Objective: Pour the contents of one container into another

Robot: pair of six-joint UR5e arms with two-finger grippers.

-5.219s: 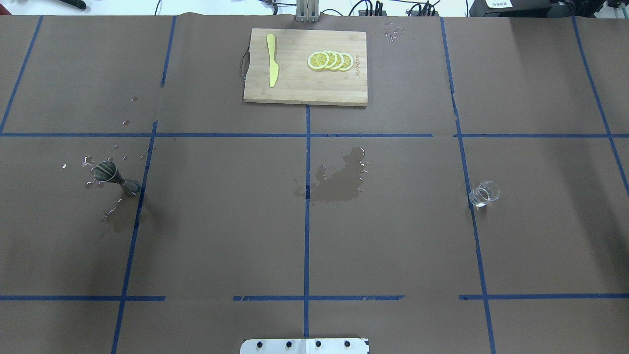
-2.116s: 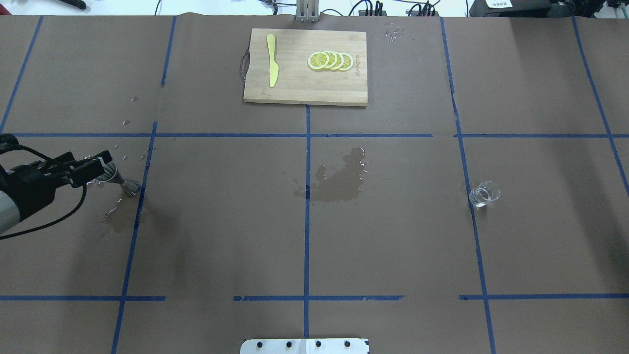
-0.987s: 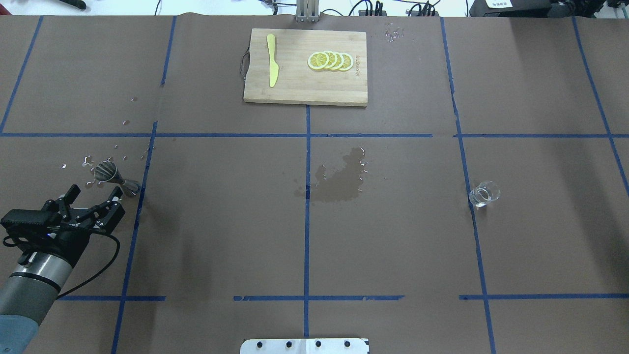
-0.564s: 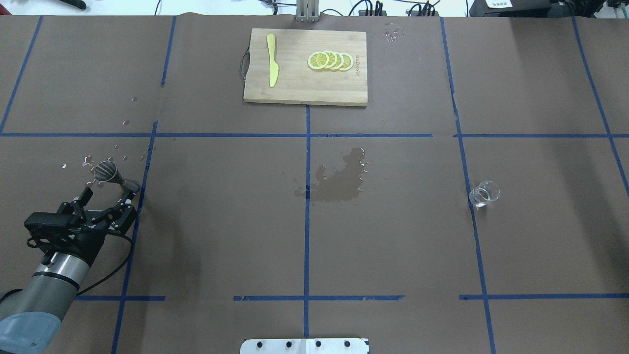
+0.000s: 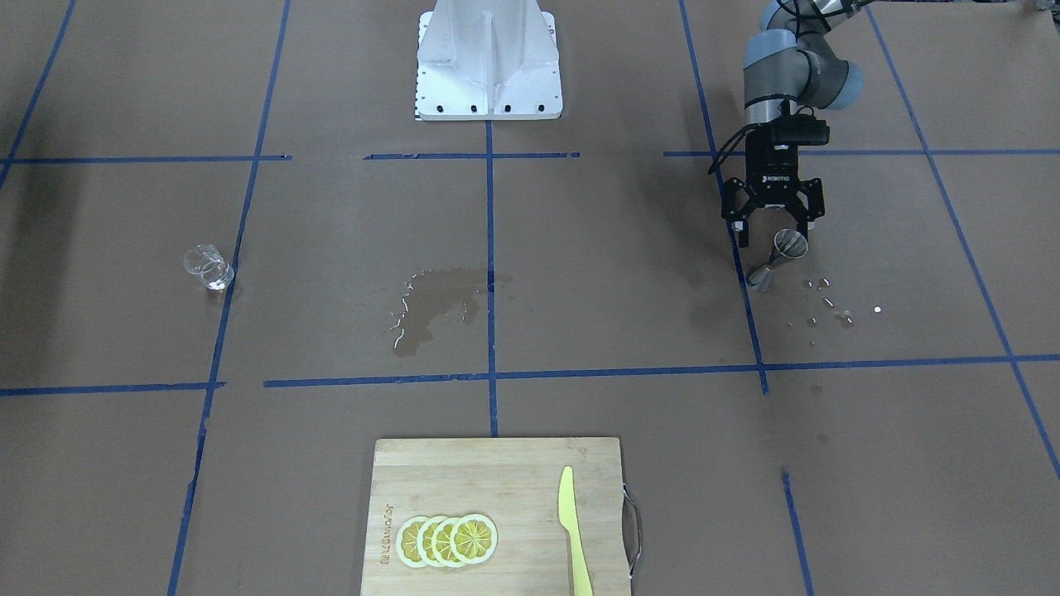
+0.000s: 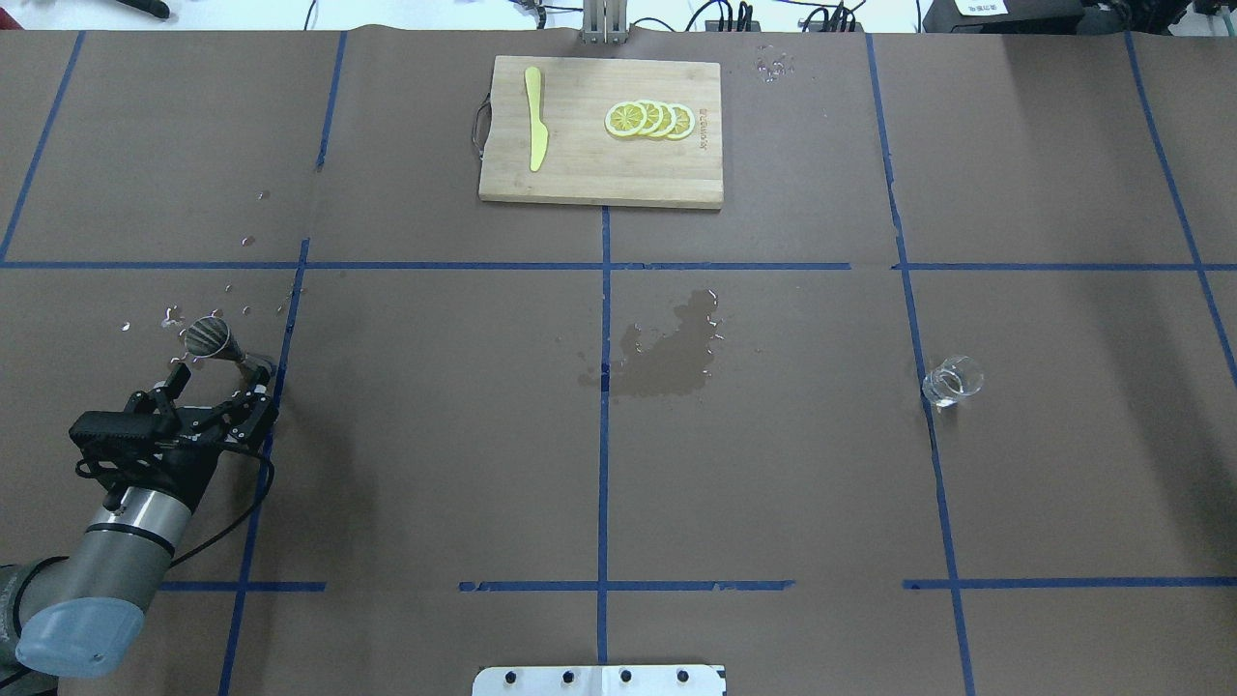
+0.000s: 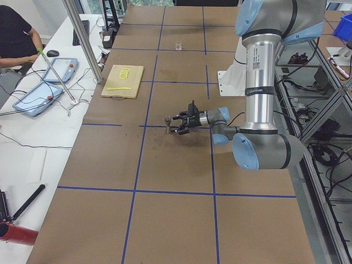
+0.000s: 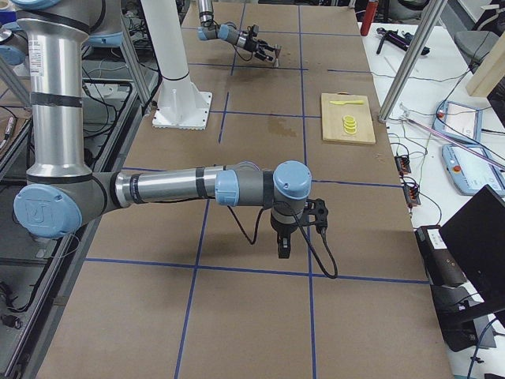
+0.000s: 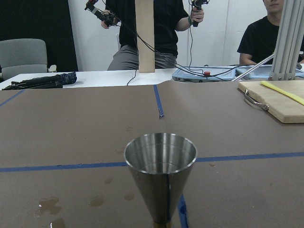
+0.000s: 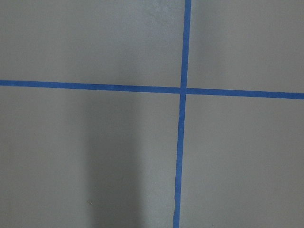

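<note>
**At the overhead view's left edge: steel jigger upright, mouth up, before a wide-spread left gripper**

Close to the left edge of the overhead view, about mid-height, the jigger (image 6: 216, 341) stands on the brown paper table (image 6: 435, 435). Its long axis is vertical. The wider cone opens upward and narrows to a thin waist above a smaller foot. The wrist view shows it as brushed grey steel with a thin round rim and a dull sheen inside. Water droplets (image 6: 174, 314) lie scattered around it.

The left gripper (image 6: 220, 381) lies low and level just below the jigger in that view. Its black fingers are spread wide and hold nothing. Whether the tips already flank the jigger cannot be told.

Right of centre in the overhead view, well apart from the jigger, the tumbler (image 6: 952, 380) stands upright on a blue tape line. It is short and made of clear glass.

The right gripper (image 8: 286, 245) shows only in the right side view, and it is open.

At top centre sits a bamboo cutting board (image 6: 580, 174) with lemon slices (image 6: 649, 119) and a yellow knife (image 6: 533, 118) on it. A dark wet patch (image 6: 667, 353) stains the paper at mid-frame.
</note>
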